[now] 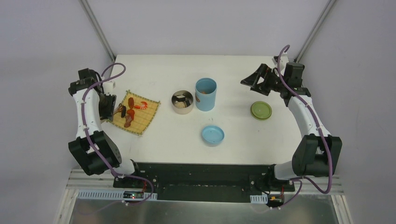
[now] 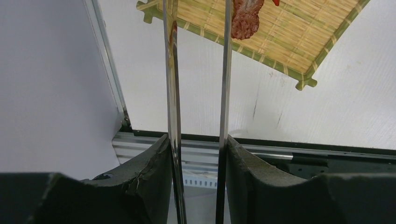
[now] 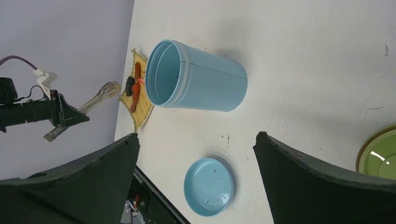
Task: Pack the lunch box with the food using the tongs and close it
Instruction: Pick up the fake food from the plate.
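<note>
My left gripper [image 2: 198, 144] is shut on the tongs [image 2: 173, 70], its pads pressing both silver arms, which still stand apart. It hangs at the left edge of the bamboo mat [image 1: 136, 112], with the tong arms reaching over the mat. A brown food piece [image 2: 245, 18] lies beside the right arm near the tips. An orange shrimp [image 1: 145, 105] and brown bits [image 1: 129, 122] rest on the mat. The steel bowl [image 1: 182, 101] is empty. The blue cylinder [image 1: 206, 94] stands open. My right gripper [image 1: 254, 80] is open and empty, raised at the right.
The blue lid [image 1: 213, 135] lies upside down in front of the cylinder. The green lid [image 1: 261, 110] lies below my right gripper. The table's left edge and metal rail [image 2: 112, 93] run close beside my left gripper.
</note>
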